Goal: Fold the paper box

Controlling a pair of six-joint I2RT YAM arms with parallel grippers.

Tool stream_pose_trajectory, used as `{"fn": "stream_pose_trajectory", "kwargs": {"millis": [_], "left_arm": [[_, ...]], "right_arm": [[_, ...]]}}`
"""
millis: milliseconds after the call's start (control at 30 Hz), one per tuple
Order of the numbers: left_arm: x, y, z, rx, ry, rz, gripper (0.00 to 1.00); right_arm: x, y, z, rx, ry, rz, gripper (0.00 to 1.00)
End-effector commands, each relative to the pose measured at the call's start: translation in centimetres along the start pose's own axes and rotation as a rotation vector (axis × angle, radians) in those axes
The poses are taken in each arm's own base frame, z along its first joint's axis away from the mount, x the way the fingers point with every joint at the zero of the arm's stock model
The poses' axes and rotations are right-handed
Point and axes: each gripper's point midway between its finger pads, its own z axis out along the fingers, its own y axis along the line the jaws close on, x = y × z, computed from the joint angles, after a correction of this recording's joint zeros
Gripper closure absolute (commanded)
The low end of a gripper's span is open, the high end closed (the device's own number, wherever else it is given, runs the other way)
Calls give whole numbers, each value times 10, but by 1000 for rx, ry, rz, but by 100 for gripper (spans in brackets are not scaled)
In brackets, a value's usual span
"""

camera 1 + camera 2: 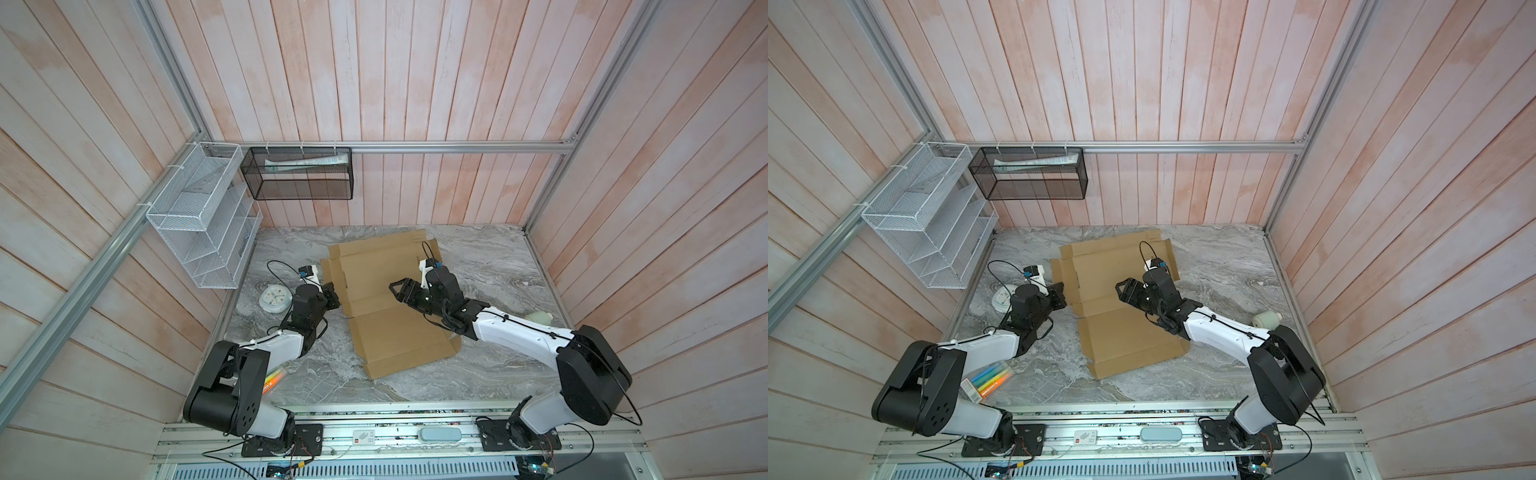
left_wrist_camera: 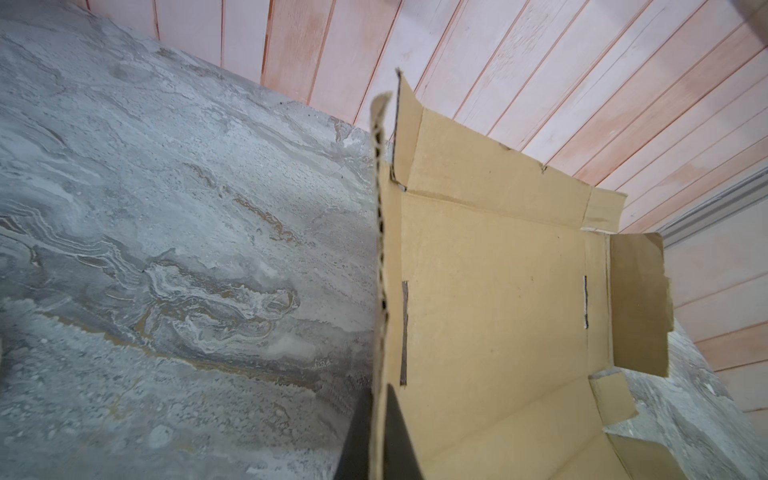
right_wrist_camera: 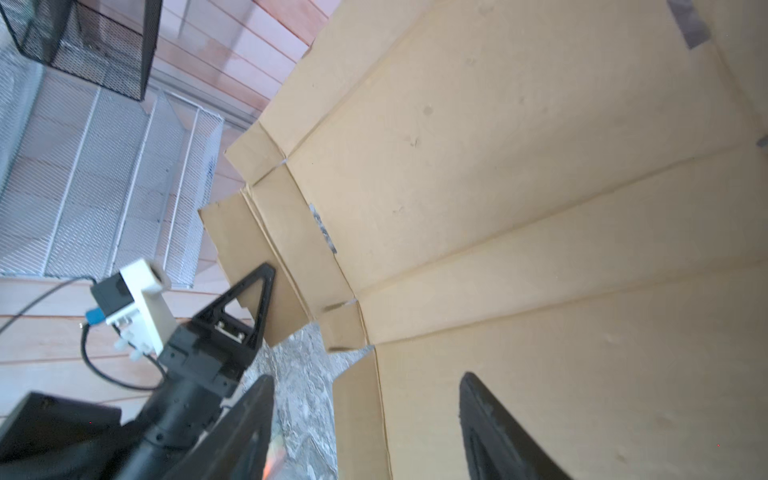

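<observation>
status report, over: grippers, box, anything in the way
Left gripper shut on a side flap of the paper box. Right gripper open above its middle panel. Box mostly flat, unfolded. White clock off the sheet, by the left arm.

A white clock (image 1: 273, 300) lies face-up on the marble table (image 1: 490, 266) near the white wire rack (image 1: 195, 224); a black mesh basket (image 1: 299, 176) hangs from the back rail (image 1: 457, 146), highlighters (image 1: 990, 379) sit front left

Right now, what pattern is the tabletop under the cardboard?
Grey marble veining with tan streaks; the tabletop shows best in the left wrist view.
</observation>
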Motion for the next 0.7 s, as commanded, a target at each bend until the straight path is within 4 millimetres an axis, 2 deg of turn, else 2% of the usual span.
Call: {"fn": "stream_pose_trajectory", "kwargs": {"millis": [0, 167, 400, 667], "left_arm": [[-33, -15, -16, 66, -158, 49, 100], [-35, -18, -32, 100, -217, 84, 100], [-32, -25, -50, 151, -279, 137, 100], [-32, -34, -64, 197, -326, 208, 100]], "right_arm": [[-22, 23, 7, -72, -33, 90, 28], [-46, 30, 16, -107, -57, 201, 26], [-87, 40, 15, -144, -144, 328, 24], [-113, 39, 22, -153, -182, 451, 23]]}}
